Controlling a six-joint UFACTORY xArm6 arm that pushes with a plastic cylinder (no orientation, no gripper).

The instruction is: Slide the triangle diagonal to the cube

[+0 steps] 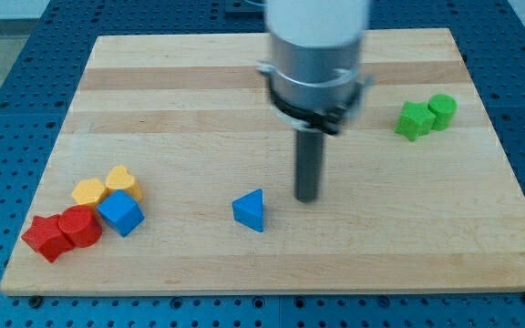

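A blue triangle lies on the wooden board, below its middle. A blue cube sits at the view's lower left, in a cluster of blocks. My tip is on the board just to the right of the triangle and slightly above it, a small gap apart. The cube is far to the left of my tip.
Next to the cube are a yellow heart, a yellow block, a red cylinder and a red star-like block. At the upper right stand a green star-like block and a green cylinder.
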